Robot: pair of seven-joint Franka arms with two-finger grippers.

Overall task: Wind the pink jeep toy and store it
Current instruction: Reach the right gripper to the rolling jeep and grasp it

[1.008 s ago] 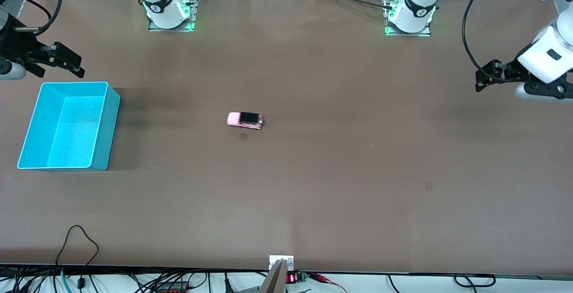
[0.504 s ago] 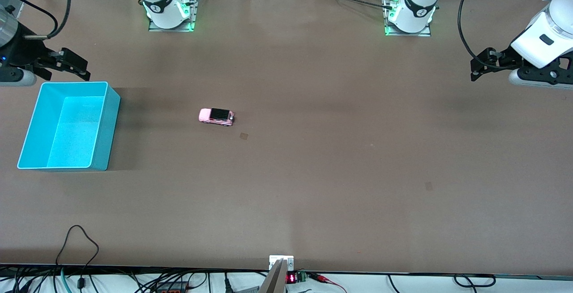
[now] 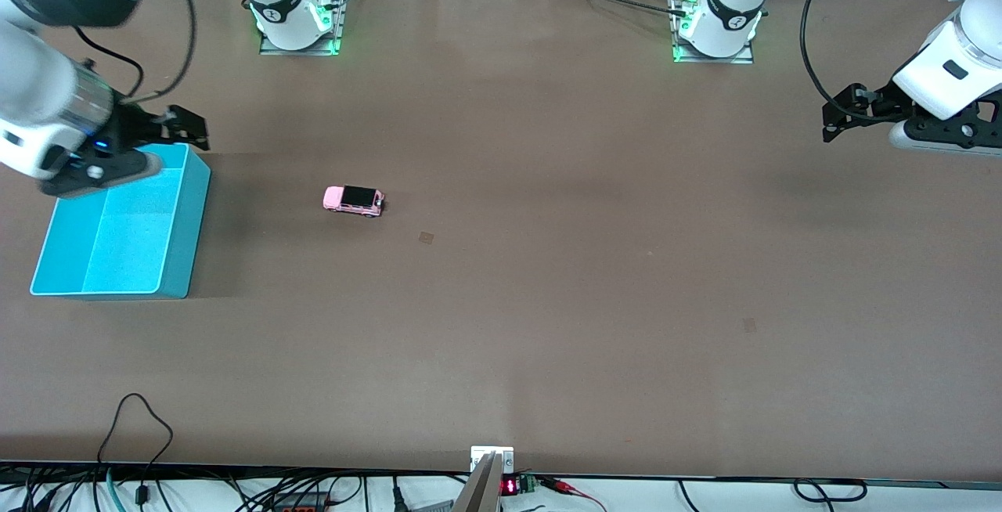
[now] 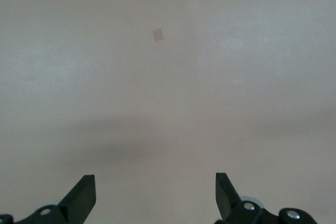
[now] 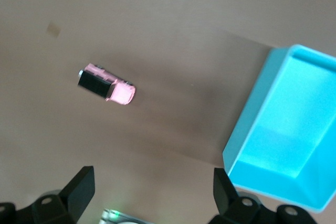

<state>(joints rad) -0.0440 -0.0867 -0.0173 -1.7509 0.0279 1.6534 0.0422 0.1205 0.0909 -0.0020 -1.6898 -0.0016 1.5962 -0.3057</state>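
The pink jeep toy [image 3: 354, 200] stands on its wheels on the brown table, between the table's middle and the cyan bin [image 3: 86, 265]. It also shows in the right wrist view [image 5: 106, 85], beside the bin [image 5: 294, 129]. My right gripper [image 3: 186, 128] is open and empty, up in the air over the bin's corner nearest the jeep. My left gripper [image 3: 836, 119] is open and empty, over the table at the left arm's end. The left wrist view shows only bare table between its open fingers [image 4: 81, 198].
The cyan bin is empty and stands at the right arm's end of the table. Two small square patches mark the table, one [image 3: 426, 238] near the jeep and one [image 3: 750, 326] toward the left arm's end. Cables hang along the table's near edge.
The jeep has rolled across the table toward the cyan bin. My right arm has swung from outside the bin to over its corner. My left gripper has shifted slightly sideways, then stopped.
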